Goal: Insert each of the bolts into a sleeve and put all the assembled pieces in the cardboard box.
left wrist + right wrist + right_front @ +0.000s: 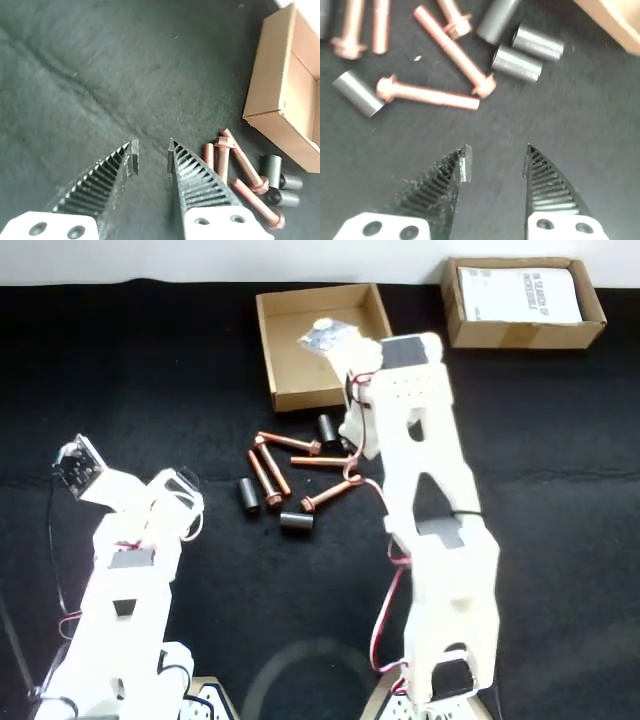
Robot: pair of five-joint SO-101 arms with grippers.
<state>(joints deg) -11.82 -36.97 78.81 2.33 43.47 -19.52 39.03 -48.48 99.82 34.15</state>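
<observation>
Bolts [452, 47], sleeves [517, 64] loose just ahead of right hand [497, 155] — hand spread, empty.

Your right gripper [496, 161] hangs over the black cloth [580, 115], jaws parted, nothing between them. Just ahead, copper bolts [452, 47] lie scattered among grey sleeves [517, 64] (two sleeves side by side), with a cardboard box [615, 17] corner beyond them.

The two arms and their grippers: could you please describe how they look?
Both the left arm and right arm are white, blocky plastic with cut-out openings and grey panels. Thin red wires loop along them; a black cable runs beside the left one. The left gripper and right gripper have black, tapered, ribbed fingers on white bases with screw holes.
</observation>
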